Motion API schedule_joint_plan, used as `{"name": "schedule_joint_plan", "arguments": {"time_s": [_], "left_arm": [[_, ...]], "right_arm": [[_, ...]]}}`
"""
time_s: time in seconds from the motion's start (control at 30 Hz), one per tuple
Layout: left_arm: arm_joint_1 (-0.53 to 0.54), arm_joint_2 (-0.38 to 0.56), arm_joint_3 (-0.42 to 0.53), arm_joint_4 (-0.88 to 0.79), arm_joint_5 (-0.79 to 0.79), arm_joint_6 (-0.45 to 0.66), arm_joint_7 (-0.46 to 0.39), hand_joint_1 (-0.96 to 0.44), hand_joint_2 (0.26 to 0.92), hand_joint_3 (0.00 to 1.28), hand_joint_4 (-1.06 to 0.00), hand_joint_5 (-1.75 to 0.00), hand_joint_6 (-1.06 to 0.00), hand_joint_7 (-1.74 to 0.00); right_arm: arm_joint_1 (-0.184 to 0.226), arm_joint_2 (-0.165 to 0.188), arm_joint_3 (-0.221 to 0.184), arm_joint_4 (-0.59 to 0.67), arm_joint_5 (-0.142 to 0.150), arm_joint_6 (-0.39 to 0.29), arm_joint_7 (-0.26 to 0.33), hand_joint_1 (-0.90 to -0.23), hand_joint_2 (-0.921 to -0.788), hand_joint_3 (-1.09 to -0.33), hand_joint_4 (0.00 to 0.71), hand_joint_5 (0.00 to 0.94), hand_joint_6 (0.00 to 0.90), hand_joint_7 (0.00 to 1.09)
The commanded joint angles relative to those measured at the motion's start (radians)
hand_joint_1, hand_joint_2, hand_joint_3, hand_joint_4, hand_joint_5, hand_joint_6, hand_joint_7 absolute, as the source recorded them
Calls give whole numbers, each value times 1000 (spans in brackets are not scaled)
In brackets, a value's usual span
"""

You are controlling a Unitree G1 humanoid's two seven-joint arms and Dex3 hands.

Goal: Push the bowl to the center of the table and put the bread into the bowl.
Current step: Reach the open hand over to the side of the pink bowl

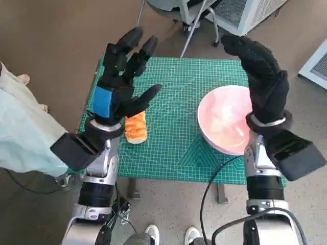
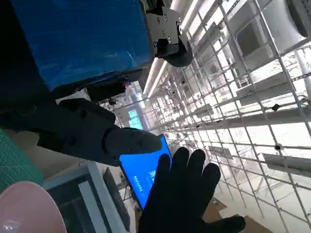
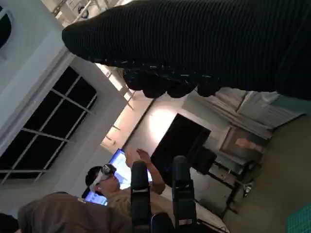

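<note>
Both pale forearms are rising from the near edge of the head view, each hand lifted above the table and holding nothing. On the left, the left hand (image 1: 121, 81) with its blue-taped back is hovering over the mat's left part, its black fingers (image 1: 134, 43) spread apart and reaching toward the far side, the thumb sticking out to the right. On the right, the right hand (image 1: 260, 76) in the black knitted glove is raised with its fingers held loosely apart and pointing far and left; its heel is overlapping the bowl's right rim in the picture, though contact cannot be judged.

Just near of the left hand's thumb, the bread (image 1: 136, 127) is lying flat on the mat's left part, partly hidden by that thumb. Its long axis is running from near to far, the rounded near end pointing toward the robot. Well apart from it, to the right, the pink bowl (image 1: 223, 122) is sitting upright on the right side of the green cutting mat (image 1: 179, 87), which is covering the small table.

Seen from the right wrist, a person wearing a headset (image 3: 99, 175) is sitting in front of a blue-lit screen (image 3: 121, 162).
</note>
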Motion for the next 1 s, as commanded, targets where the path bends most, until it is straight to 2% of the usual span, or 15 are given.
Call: {"name": "schedule_joint_plan", "arguments": {"time_s": [0.03, 0.77, 0.9, 1.0], "left_arm": [[13, -3, -10, -6, 10, -13, 2, -377, 921, 264, -370, 0, -17, -674], [16, -5, -16, -6, 7, -26, -1, -368, 921, 261, -364, 0, -1, -706], [18, -6, -19, -7, 5, -27, -1, -372, 921, 260, -358, 0, 0, -710], [21, -4, -19, -6, 4, -28, -2, -371, 921, 260, -355, 0, 1, -712]], "right_arm": [[23, -6, -4, 6, -8, 6, -2, -524, -921, -762, 346, 2, 16, 815], [21, -12, -14, 18, -5, 6, 1, -529, -921, -758, 347, 2, 28, 811], [20, -30, -31, 40, 10, -1, 13, -541, -921, -751, 348, 3, 31, 808], [19, -58, -60, 82, 39, -14, 38, -554, -921, -744, 349, 3, 34, 805]]}}
